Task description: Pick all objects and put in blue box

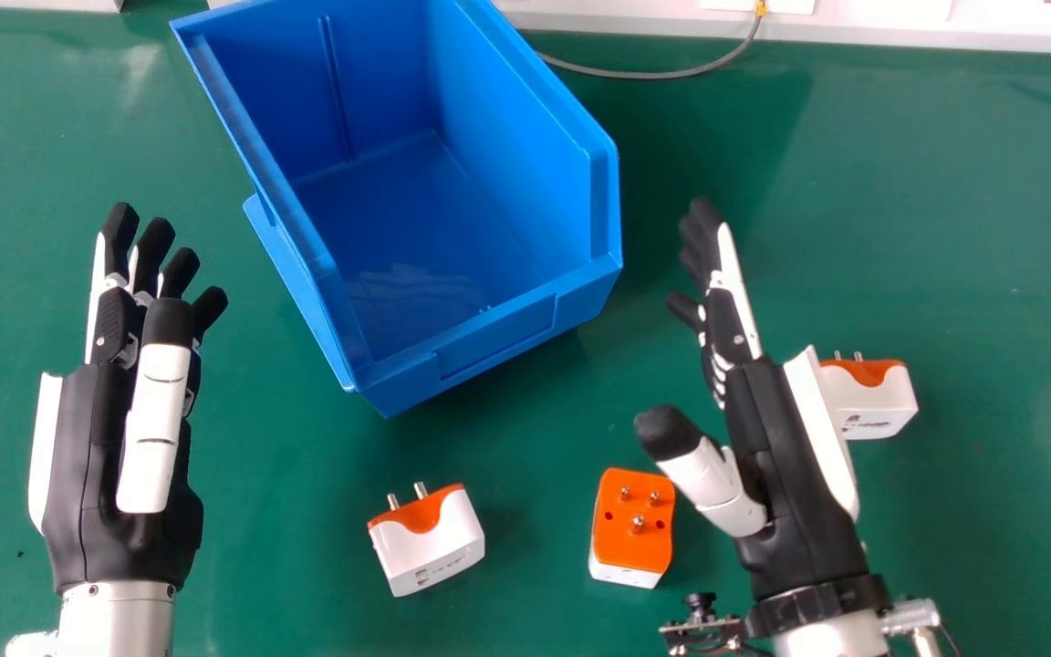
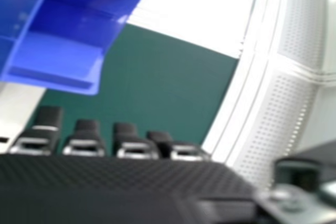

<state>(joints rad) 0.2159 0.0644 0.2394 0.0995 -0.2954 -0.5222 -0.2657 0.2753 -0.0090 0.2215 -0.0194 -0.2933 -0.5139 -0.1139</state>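
Right hand (image 1: 776, 456) is open and holding nothing: head view has its fingers straight, pointing toward the back of the desk (image 1: 306, 547), thumb stuck out toward the robot's left. Head view also covers the small metal mount (image 1: 703, 630) at its wrist. Right hand view adds the palm side of the right hand (image 2: 121, 177): dark textured surface, straight fingertips in a row along the bottom edge, blurred thumb at the right. Nearest thing in head view is the orange-topped adapter (image 1: 633, 520), just beside the thumb, standing on the desk with its pins up. The right-side adapter (image 1: 872, 401), white with an orange end, is on the outer side of the same hand, partly hidden behind the hand's white shell, pins pointing toward the back. The middle adapter (image 1: 439, 543), also white and orange, is between the two hands, turned at a slant, pins toward the back as well. Left hand (image 1: 78, 465) is over the robot's left part of the desk, open, fingers straight, thumb lying across the palm side. Blue box (image 1: 507, 333) sits farther back between the hands, at an angle; head view looks down into it, right hand view catches part of its wall and rim. Behind it in head view, a grey cable (image 1: 671, 73) curves along the back edge of the desk. Right hand view adds a pale perforated panel (image 2: 294, 24) past the desk edge.
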